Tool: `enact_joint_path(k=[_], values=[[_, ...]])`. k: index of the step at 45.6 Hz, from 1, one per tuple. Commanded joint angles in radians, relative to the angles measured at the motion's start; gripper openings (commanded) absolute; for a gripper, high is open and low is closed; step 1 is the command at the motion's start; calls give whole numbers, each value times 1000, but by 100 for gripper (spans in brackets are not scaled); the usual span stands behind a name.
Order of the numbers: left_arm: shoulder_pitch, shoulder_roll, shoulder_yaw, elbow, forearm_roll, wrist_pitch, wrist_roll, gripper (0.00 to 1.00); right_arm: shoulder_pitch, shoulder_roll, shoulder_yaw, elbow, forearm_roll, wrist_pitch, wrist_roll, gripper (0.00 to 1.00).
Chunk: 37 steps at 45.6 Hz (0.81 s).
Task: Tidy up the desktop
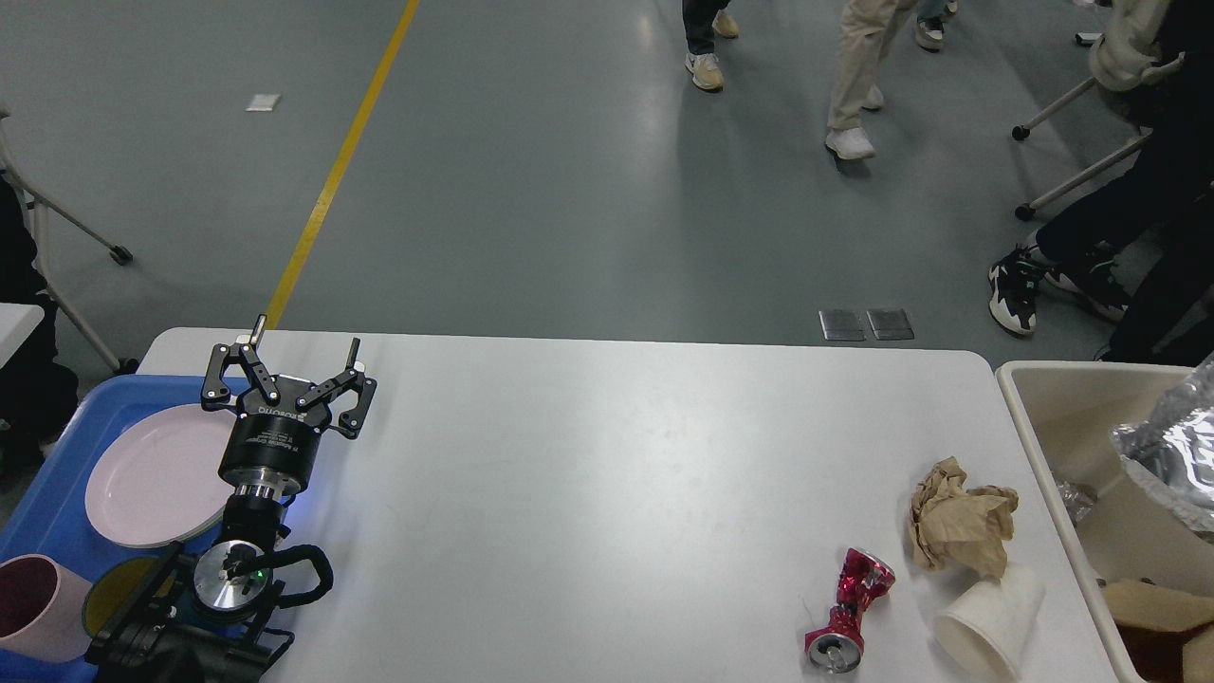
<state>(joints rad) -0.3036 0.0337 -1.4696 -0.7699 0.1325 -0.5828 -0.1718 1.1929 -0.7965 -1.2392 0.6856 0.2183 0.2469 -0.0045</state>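
A grey floor (531, 190) is shining dully under overhead light, a yellow line (341, 161) running across it. People's legs (858, 66) are standing at the far side, and chair legs (1081, 142) on castors are showing at right.

The desktop (607, 455), white, matte, round-cornered, lies flat and fills the view's middle.
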Motion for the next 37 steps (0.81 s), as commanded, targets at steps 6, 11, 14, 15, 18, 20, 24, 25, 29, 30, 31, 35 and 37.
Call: enact_joint_path(k=[6,11,14,15,18,20,24,25,29,30,31,35,37], values=[[0,0,0,0,1,0,0,97,-516,184,331,-314,9,-322,-18,0],[0,0,0,0,-1,0,0,97,-659,298,400,-495,13,-330,-35,0],[0,0,0,0,1,-2,0,97,-699,336,429,-557,13,-330,-37,0],[0,0,0,0,1,-2,0,97,-704,344,435,-567,13,-330,-37,0],[0,0,0,0,1,-2,0,97,-705,355,438,-570,13,-330,-37,0],[0,0,0,0,1,0,0,97,-705,356,438,-574,13,-330,-37,0],[0,0,0,0,1,0,0,97,-707,364,438,-578,13,-330,-38,0],[0,0,0,0,1,-2,0,97,-707,364,438,-578,13,-330,-38,0],[0,0,0,0,1,-2,0,97,-708,367,438,-578,13,-330,-40,0],[0,0,0,0,-1,0,0,97,-710,368,438,-578,13,-330,-40,0],[0,0,0,0,1,0,0,97,-714,372,438,-580,13,-330,-40,0],[0,0,0,0,-1,0,0,97,-719,376,435,-580,13,-339,-38,11],[0,0,0,0,1,-2,0,97,-719,378,434,-580,12,-353,-38,37]])
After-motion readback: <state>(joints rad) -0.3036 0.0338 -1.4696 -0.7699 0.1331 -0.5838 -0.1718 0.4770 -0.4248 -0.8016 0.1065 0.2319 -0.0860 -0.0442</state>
